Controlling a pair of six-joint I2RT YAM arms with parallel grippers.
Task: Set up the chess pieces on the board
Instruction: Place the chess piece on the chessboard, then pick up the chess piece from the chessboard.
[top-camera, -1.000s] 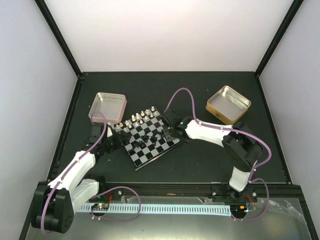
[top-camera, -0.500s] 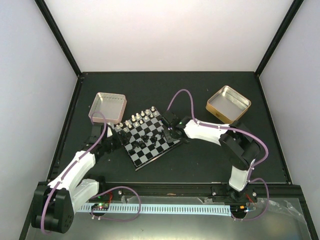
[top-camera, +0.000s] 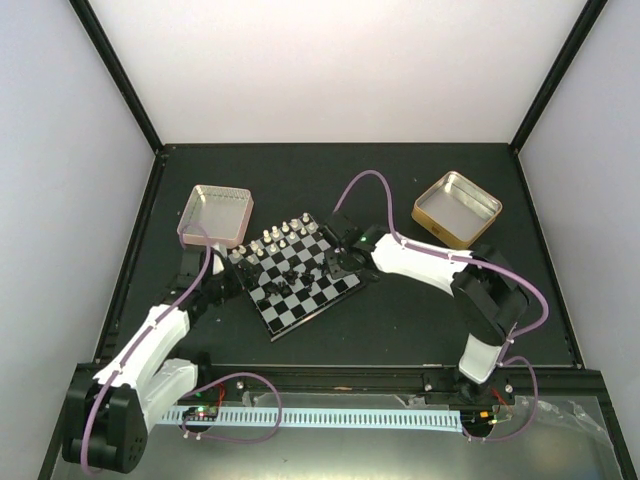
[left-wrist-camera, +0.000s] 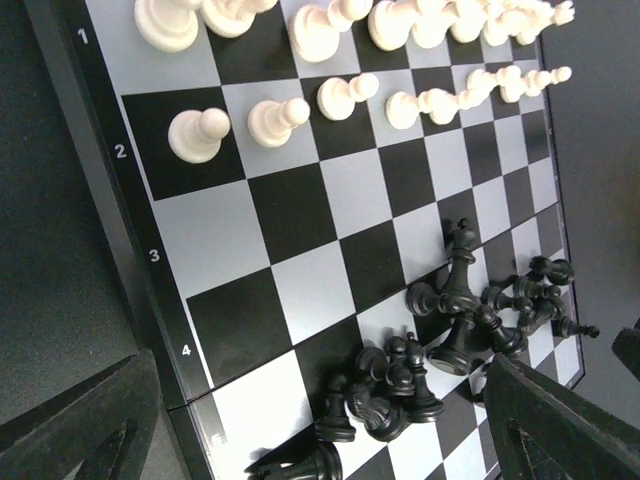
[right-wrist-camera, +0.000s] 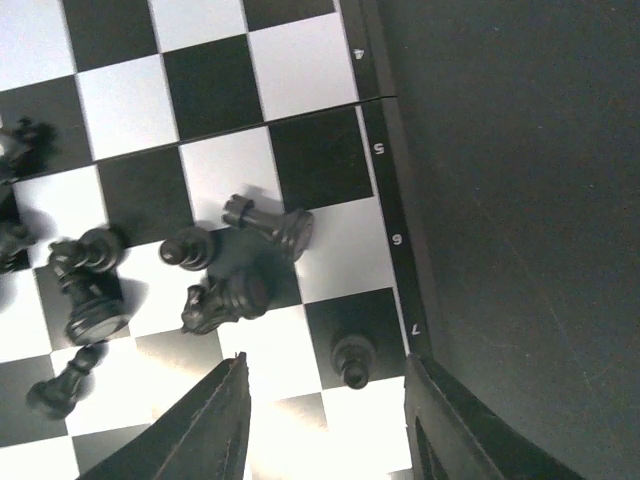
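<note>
The board (top-camera: 322, 298) lies at the table's centre. White chess pieces (left-wrist-camera: 340, 95) stand in two rows along its 1 and 2 ranks. Black chess pieces (left-wrist-camera: 460, 310) lie and stand in loose heaps near the middle. My right gripper (right-wrist-camera: 325, 380) is open over the board's edge by the 7 mark. A black pawn (right-wrist-camera: 350, 360) stands upright between its fingers (right-wrist-camera: 215, 430), free of both. A toppled rook (right-wrist-camera: 270, 225) and a knight (right-wrist-camera: 225, 300) lie just beyond it. My left gripper (left-wrist-camera: 320, 400) hangs wide open over the board's 4 edge, above a clump of black men (left-wrist-camera: 385, 395), holding nothing.
A pink tin (top-camera: 215, 213) sits behind the board on the left. A gold tin (top-camera: 457, 208) sits at the back right. Dark table (top-camera: 400, 320) surrounds the board, and both arms reach in from the near edge.
My right gripper has gone from shut to open, leaving the black pawn standing on the dark square by the 7 mark. The left arm has barely moved.
</note>
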